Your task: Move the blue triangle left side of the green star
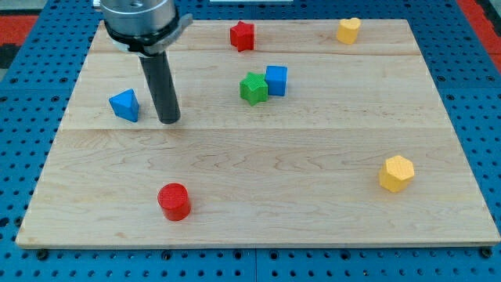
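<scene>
The blue triangle (pixel 124 104) lies on the wooden board at the view's left. The green star (pixel 253 88) sits near the board's upper middle, touching a blue cube (pixel 276 80) on its right. My tip (pixel 169 121) rests on the board just right of the blue triangle, a small gap apart from it, and well left of the green star.
A red star (pixel 243 36) is at the top middle. A yellow heart-like block (pixel 349 30) is at the top right. A yellow hexagon (pixel 397 173) is at the lower right. A red cylinder (pixel 174 201) is at the lower left. The board (pixel 258 227) lies on a blue pegboard.
</scene>
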{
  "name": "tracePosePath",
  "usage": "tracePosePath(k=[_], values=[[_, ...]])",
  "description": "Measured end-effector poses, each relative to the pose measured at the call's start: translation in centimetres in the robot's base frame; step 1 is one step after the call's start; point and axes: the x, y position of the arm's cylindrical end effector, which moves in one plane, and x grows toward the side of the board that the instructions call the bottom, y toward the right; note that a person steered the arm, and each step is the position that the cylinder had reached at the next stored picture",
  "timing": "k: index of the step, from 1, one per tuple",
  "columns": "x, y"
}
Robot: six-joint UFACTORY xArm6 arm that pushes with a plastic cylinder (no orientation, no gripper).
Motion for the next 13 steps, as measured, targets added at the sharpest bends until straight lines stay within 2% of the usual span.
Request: tracePosePath(k=[2,4,6,7,9,10,11,12,13], values=[[-2.7,-1.9],[-2.7,-6.1],[-3.0,-5.4],[-3.9,-0.9],[-3.7,-0.2],[-7.3,-7.4],[-3.1,-14.4],[0.4,-7.7],[-1.0,2.5]])
